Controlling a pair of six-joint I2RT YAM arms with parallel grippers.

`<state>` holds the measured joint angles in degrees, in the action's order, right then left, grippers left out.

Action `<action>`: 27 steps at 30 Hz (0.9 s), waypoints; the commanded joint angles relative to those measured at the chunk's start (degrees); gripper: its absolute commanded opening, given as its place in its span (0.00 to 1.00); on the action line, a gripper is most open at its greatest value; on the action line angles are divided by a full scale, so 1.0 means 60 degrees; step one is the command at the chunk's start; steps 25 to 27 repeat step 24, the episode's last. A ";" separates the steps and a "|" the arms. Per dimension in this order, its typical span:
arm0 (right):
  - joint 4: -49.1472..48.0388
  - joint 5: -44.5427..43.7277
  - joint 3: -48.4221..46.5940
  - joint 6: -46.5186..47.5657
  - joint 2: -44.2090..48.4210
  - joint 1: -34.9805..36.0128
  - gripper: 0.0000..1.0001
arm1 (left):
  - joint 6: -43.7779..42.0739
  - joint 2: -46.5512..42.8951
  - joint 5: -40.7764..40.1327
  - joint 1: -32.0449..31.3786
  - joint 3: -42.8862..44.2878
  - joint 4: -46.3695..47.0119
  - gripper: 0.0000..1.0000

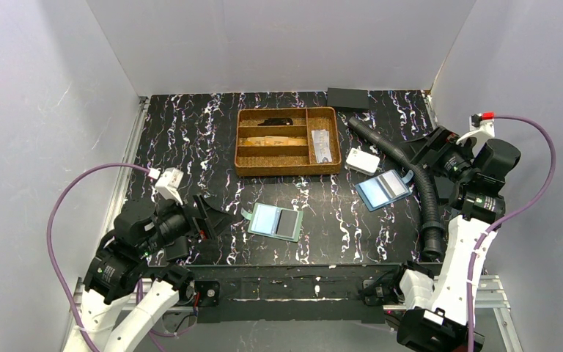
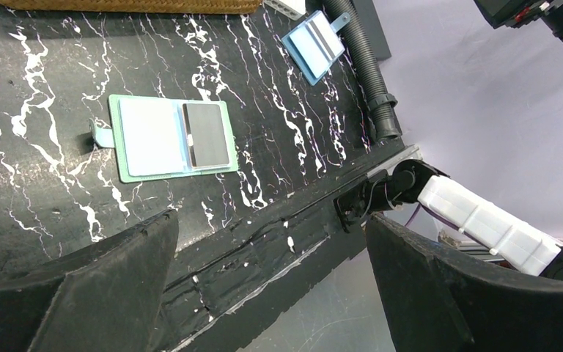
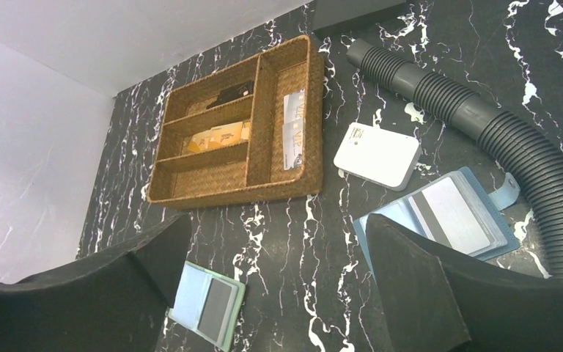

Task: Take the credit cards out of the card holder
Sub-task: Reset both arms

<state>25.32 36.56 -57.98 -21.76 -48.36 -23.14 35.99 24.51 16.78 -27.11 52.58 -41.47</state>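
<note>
The left gripper (image 2: 270,220) and right gripper (image 3: 277,224) both gape wide, holding nothing. The holder (image 1: 275,221) lies open on the tabletop (image 1: 190,125) near the left gripper (one dark card (image 2: 206,134) shows; the other side glares pale). The box (image 3: 376,155) label is unreadable.

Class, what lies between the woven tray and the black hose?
A white box lies there, seen in the top and right wrist views.
</note>
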 commanded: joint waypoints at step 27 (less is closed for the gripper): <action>-0.0539 -0.0118 -0.0848 -0.0863 -0.0212 -0.0041 0.98 | -0.0402 0.0213 -0.0318 0.0036 0.0624 -0.0412 0.98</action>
